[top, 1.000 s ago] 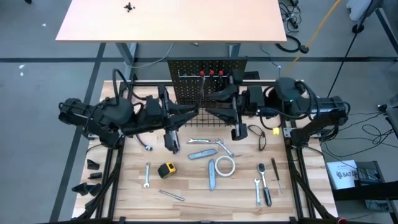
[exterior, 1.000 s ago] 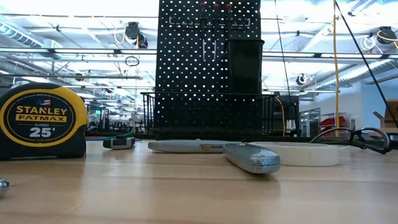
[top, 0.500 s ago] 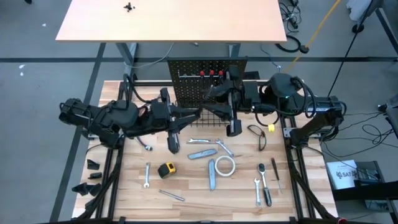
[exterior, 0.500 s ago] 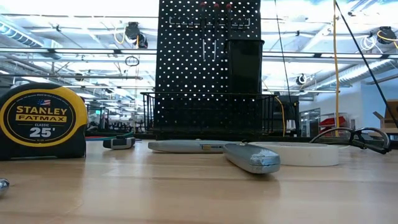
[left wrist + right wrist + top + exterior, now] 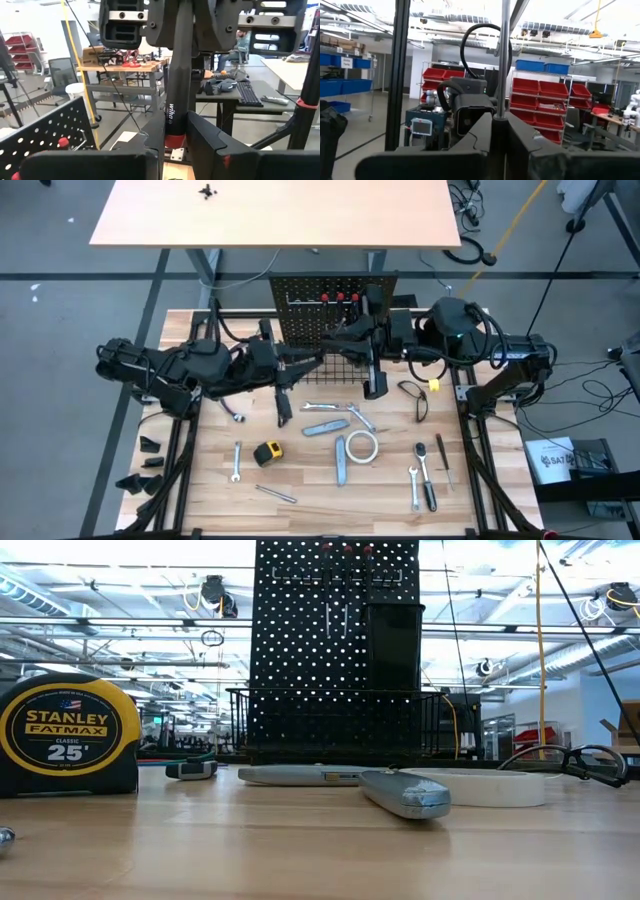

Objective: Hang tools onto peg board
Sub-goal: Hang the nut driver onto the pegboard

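While both arms meet above the table's rear edge, just before the peg board (image 5: 330,295), the dark-handled screwdriver (image 5: 176,75) may twist or drop if one hold slackens early. The right gripper (image 5: 499,135) fingers are clamped on it. The left gripper (image 5: 175,150) fingers are opening around its handle.

Seen from above, both arms meet in front of the peg board (image 5: 335,305) at the far edge of the tabletop (image 5: 200,480). The left claw (image 5: 284,408) and the right claw (image 5: 376,385) hang close together — a dark screwdriver (image 5: 372,355) between them. Wrenches, a tape measure (image 5: 267,452), a tape roll (image 5: 361,446) lie below.
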